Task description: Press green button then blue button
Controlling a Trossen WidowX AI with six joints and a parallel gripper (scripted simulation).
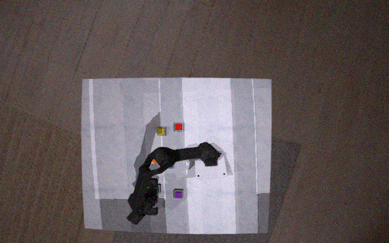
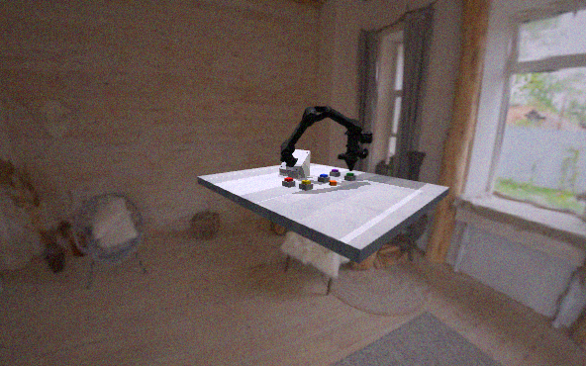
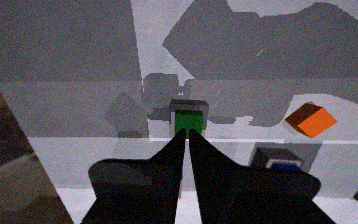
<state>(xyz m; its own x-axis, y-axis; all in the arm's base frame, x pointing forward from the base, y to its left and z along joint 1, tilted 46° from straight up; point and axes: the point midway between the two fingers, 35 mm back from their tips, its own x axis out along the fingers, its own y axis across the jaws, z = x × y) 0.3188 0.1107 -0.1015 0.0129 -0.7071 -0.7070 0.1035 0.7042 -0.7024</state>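
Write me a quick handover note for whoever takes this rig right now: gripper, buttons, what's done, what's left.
Gripper: shut, empty, tips together, poised just above the green button, not visibly pressing it.
Blue button: beside the green one, near the orange block; keep off that block.
Done: lined up on green; no press shows.
Left: press green fully, release, then blue. Leave the other buttons alone.
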